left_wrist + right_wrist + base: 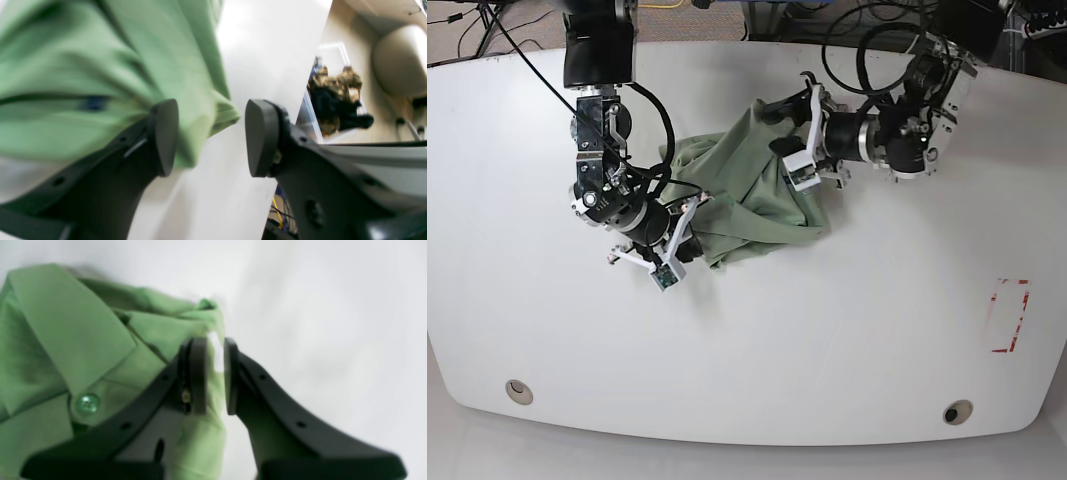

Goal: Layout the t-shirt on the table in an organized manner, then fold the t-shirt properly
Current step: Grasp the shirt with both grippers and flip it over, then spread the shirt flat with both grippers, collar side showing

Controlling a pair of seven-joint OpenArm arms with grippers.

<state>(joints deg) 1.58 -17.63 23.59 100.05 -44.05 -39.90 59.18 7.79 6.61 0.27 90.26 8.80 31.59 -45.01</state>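
The shirt [747,185] lies bunched between my arms; right gripper [215,373], nearly closed, pinches its near-left edge; left gripper [211,136] gapes empty beside the far-right edge.

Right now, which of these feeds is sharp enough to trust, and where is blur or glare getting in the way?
Base view: sharp and evenly lit, the green shirt bunched on the white table. Left wrist view: the shirt is smeared with blur, with bright glare on the tabletop. Right wrist view: soft focus throughout, with the right hand blurred at its inner edges.
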